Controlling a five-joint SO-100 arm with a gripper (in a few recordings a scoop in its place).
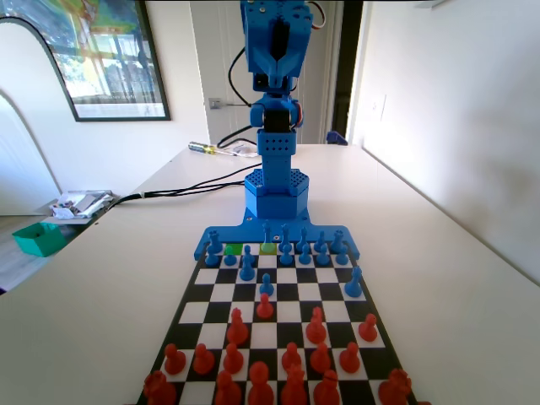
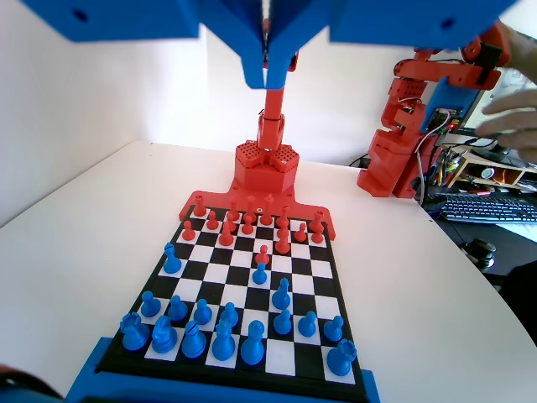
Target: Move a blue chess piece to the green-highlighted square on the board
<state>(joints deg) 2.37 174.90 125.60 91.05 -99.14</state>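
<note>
End effector [image 2: 267, 63] high over the board [image 2: 323, 270], jaws pressed together, empty.
Blue pieces [image 2: 226, 332] stand far below it in the wrist view's near rows; in the fixed view, green squares [image 1: 251, 249] lie among the back-row blue pieces by the arm's base.

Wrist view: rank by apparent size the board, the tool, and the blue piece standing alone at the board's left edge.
1. board
2. tool, though it sits right at the camera, so nearness inflates it
3. lone blue piece, by far the smallest
</note>
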